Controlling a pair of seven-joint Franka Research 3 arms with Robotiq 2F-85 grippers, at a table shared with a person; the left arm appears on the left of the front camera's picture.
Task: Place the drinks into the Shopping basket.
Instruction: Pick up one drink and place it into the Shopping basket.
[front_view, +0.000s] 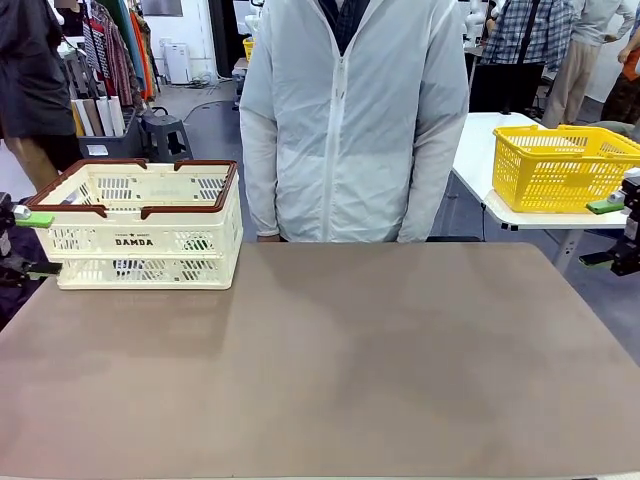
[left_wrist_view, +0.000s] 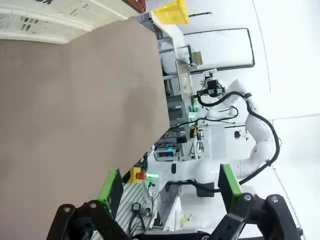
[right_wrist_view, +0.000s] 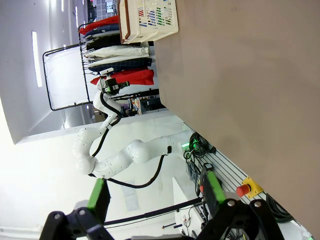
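Observation:
The Shopping basket (front_view: 140, 225), cream-white with a brown rim and "DAMDA" on its side, stands at the table's far left. Green and blue patches show through its slots (front_view: 197, 243); I cannot make out the drinks as whole cans. My left gripper (front_view: 22, 243) hovers open at the left table edge, just beside the basket, holding nothing. At the right edge my right gripper (front_view: 612, 232) is open and empty too. The left wrist view has its gripper (left_wrist_view: 170, 182) open over the table edge, the basket (left_wrist_view: 60, 20) close by. The right wrist view's gripper (right_wrist_view: 156, 190) is open, the basket (right_wrist_view: 150, 17) distant.
A person in a white jacket (front_view: 350, 120) stands at the far edge, arms down. A yellow mesh basket (front_view: 560, 165) sits on a separate white table at the back right. The brown tabletop (front_view: 330, 360) lies bare across the middle and front.

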